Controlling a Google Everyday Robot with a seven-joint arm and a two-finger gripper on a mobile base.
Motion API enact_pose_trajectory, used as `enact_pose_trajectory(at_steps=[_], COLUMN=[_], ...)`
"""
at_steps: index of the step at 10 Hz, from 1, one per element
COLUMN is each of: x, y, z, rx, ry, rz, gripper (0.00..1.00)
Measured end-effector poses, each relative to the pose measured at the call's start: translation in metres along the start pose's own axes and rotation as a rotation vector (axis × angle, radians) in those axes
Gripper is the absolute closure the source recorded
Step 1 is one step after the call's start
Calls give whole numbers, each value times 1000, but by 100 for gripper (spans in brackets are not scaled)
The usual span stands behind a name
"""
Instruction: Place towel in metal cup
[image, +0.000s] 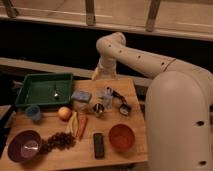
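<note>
A small blue-grey folded towel (81, 96) lies on the wooden table (135, 100), right of the green tray. The metal cup (98, 108) stands upright just right of and in front of the towel. My gripper (102, 74) hangs from the white arm (135, 52) above the table's far edge. It is behind and above the towel and the cup, touching neither, with nothing seen in it.
A green tray (30, 97) holding a spoon is at the back left. A blue cup (33, 113), apple (64, 113), banana and carrot (81, 127), grapes (60, 141), purple bowl (23, 146), black remote (98, 145), orange bowl (121, 137) and a black-handled tool (122, 107) are spread around.
</note>
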Motion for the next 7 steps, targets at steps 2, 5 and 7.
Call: enact_pose_trajectory(at_steps=[2, 5, 7], x=[0, 1, 4], y=[-1, 1, 5], z=[0, 3, 24], rx=[0, 14, 6], ry=[-1, 9, 41], rz=[1, -8, -4], gripper=[20, 20, 20])
